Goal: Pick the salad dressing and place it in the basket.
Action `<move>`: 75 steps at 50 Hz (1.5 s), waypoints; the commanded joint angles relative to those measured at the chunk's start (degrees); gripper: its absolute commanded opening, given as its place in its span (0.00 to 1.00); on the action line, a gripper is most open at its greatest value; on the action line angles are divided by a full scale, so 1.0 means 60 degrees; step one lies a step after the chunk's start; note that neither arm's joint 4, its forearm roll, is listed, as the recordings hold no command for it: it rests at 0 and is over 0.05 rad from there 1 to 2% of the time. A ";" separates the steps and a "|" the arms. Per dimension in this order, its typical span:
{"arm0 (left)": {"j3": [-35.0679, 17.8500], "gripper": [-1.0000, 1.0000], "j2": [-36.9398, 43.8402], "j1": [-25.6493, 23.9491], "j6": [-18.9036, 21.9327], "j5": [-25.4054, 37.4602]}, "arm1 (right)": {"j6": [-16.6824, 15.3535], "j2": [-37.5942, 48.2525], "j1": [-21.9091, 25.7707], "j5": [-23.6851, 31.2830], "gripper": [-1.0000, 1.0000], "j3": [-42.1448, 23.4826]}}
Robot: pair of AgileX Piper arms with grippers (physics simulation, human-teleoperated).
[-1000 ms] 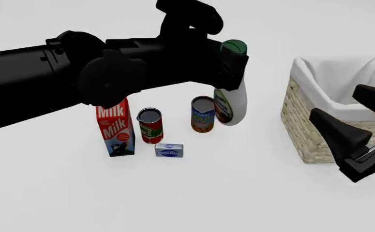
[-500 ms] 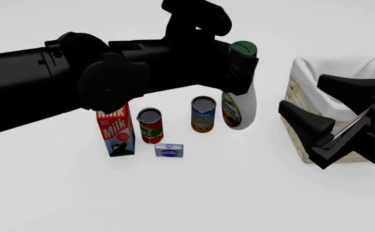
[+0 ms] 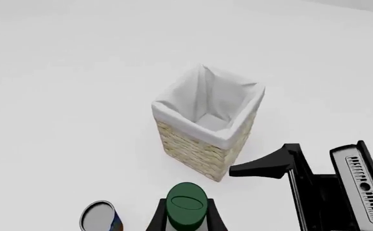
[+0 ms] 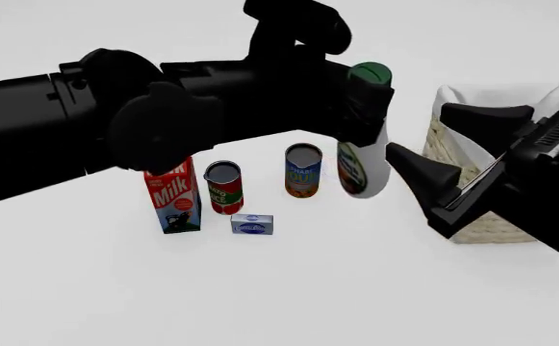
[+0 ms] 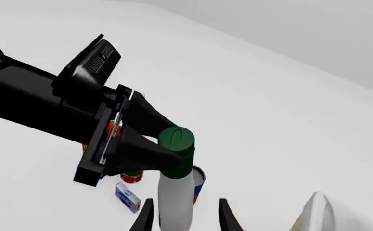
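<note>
The table (image 4: 289, 288) is plain white and carries everything. Largest on it is the basket (image 4: 481, 227), pale woven wicker with a white cloth lining folded over its rim; in the left wrist view (image 3: 199, 144) its inside shows only the cloth.

The left tool (image 4: 361, 101) is pinching the salad dressing (image 4: 366, 169) at its neck just under the dark green cap, fingers pressed against both sides. In the right wrist view the bottle (image 5: 175, 192) hangs upright from that left tool (image 5: 167, 156). Whether its base touches the table cannot be told. The bottle is beside the basket, on the side toward the cans, and outside it.

The right tool (image 4: 452, 155) is spread wide, its two dark fingers apart and gripping nothing. It sits between the bottle and the basket, partly covering the basket's near wall.

On the far side of the bottle from the basket stands a milk carton (image 4: 173, 202), red and white, upright and partly behind the left arm. Between carton and bottle are two upright cans: a blue and orange can (image 4: 302, 171) nearer the bottle, and a red can (image 4: 224, 187) nearer the carton. A small blue and white box (image 4: 251, 224) lies flat just in front of the red can.
</note>
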 commanded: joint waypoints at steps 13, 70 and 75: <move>-0.0139 0.00 -0.0089 -0.0125 0.0053 0.0042 | 0.0116 0.0970 0.0306 -0.0685 1.00 -0.0056; -0.0146 0.00 -0.0334 -0.0423 -0.0014 0.0181 | 0.0352 0.1982 0.0231 -0.1508 1.00 0.0300; -0.0124 0.00 -0.0321 -0.0404 -0.0017 0.0148 | 0.0301 0.1921 0.0258 -0.1511 0.00 0.0309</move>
